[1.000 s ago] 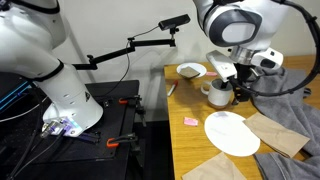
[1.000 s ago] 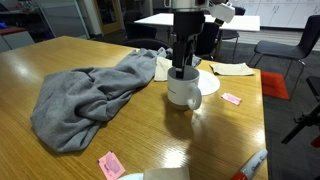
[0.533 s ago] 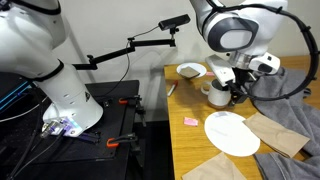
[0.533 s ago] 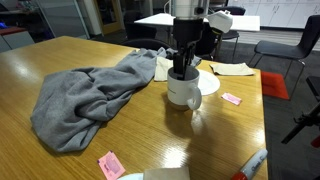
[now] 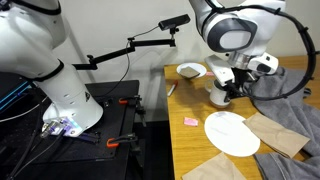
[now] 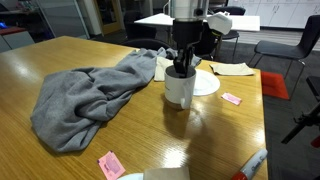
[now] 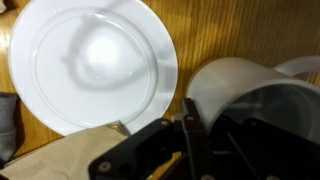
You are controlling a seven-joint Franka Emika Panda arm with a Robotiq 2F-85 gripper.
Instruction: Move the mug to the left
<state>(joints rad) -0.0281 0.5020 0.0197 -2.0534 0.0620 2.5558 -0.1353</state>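
Observation:
The white mug (image 5: 217, 96) stands on the wooden table (image 5: 195, 150), between the bowl and the plate. In both exterior views my gripper (image 5: 226, 84) reaches down into the mug (image 6: 180, 90) from above. It is shut on the mug's rim, one finger inside and one outside. In the wrist view the mug's (image 7: 245, 90) white wall runs between the dark fingers (image 7: 160, 145) of my gripper (image 7: 190, 138). The mug's handle is in sight.
A large flat white plate (image 5: 232, 132) (image 7: 90, 60) (image 6: 208, 85) lies next to the mug. A shallow bowl (image 5: 192, 70) sits beyond it. Crumpled grey cloth (image 6: 90, 95), brown paper (image 5: 275, 130), pink notes (image 6: 232, 98) (image 5: 190, 121) and a marker (image 6: 250, 165) lie around.
The jaws have closed from open onto the mug's rim. The mug has turned or shifted a little, and its handle still shows in an exterior view.

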